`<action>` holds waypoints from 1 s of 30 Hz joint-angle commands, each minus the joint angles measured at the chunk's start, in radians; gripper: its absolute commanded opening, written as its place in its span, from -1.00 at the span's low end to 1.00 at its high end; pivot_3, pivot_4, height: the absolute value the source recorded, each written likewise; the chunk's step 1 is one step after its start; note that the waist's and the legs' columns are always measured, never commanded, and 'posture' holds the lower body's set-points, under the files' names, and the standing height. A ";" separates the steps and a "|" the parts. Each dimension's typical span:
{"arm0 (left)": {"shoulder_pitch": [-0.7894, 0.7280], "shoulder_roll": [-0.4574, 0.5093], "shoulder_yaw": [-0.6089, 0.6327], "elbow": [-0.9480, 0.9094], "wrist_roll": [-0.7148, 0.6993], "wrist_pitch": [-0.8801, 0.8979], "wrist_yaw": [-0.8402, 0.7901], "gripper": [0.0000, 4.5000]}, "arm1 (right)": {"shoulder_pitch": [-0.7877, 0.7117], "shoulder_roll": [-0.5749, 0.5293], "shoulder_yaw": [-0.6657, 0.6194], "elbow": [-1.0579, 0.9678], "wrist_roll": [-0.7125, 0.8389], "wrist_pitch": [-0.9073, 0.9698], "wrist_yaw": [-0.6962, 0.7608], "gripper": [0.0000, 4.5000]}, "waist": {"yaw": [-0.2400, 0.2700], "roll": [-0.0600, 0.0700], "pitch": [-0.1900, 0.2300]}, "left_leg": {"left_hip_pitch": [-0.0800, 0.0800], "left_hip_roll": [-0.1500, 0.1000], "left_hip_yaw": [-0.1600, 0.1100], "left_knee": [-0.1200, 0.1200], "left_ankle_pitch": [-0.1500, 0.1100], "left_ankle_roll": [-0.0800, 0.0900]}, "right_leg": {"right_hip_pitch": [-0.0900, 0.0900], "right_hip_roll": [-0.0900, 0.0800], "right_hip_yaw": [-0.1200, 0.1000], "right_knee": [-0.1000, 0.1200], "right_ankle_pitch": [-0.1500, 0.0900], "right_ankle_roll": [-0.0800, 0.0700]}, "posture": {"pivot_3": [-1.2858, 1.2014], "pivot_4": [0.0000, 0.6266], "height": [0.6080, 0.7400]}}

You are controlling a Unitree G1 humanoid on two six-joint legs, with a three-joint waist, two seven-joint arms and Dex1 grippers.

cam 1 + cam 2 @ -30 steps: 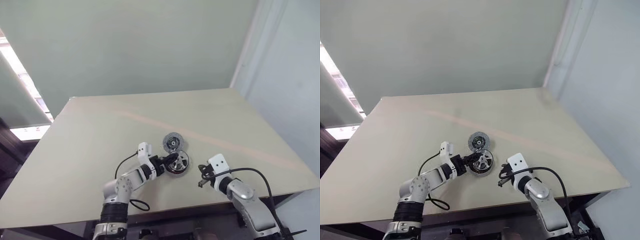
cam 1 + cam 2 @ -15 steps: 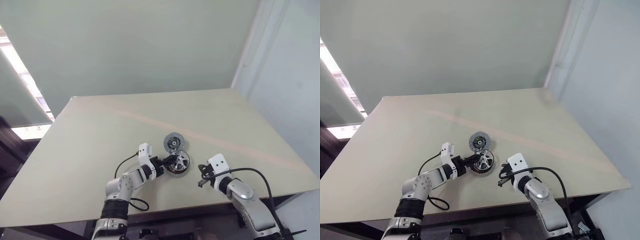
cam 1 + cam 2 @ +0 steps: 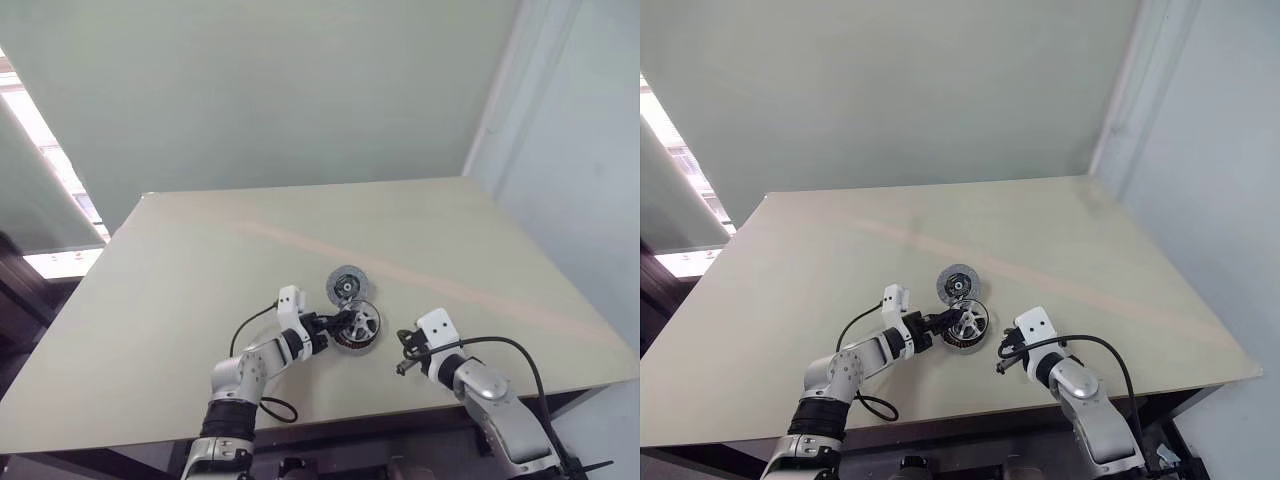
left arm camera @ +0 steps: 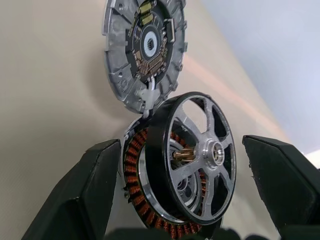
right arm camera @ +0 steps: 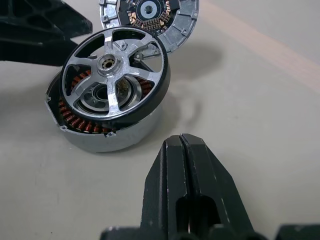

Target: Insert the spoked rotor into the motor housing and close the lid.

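Note:
The spoked rotor (image 5: 114,75), silver with a black rim, sits askew on top of the motor housing (image 5: 100,135). Copper windings show along one side beneath it. The grey lid (image 4: 145,45) lies flat on the table just beyond, touching the housing's edge. My left gripper (image 4: 182,150) is open, one black finger (image 4: 95,185) on each side of the rotor and housing, and neither finger touches them. My right gripper (image 5: 181,142) is shut on nothing. It points at the housing from a short way off, over bare table.
The parts lie near the front middle of a wide beige table (image 3: 200,260). A faint pinkish stripe (image 3: 450,290) crosses it diagonally. The table's front edge runs close behind both arms. A wall stands beyond the far edge.

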 commanded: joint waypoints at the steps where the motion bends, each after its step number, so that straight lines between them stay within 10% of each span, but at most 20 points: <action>1: -0.006 -0.001 -0.017 -0.047 0.004 -0.046 -0.032 0.85 | -0.016 0.005 -0.005 -0.026 0.004 -0.021 -0.003 -1.00 | 0.000 0.000 0.000 | 0.000 0.000 0.000 0.000 0.000 0.000 | 0.000 0.000 0.000 0.000 0.000 0.000 | 0.03 -1.00 1.00; 30: 0.027 -0.002 0.060 -0.153 -0.077 -0.005 -0.002 0.85 | -0.023 0.034 -0.080 -0.015 0.053 -0.022 -0.026 -1.00 | -0.001 0.000 0.000 | 0.000 0.001 0.000 0.000 0.000 0.000 | 0.000 0.000 0.000 0.000 0.000 0.000 | 0.03 -1.00 1.00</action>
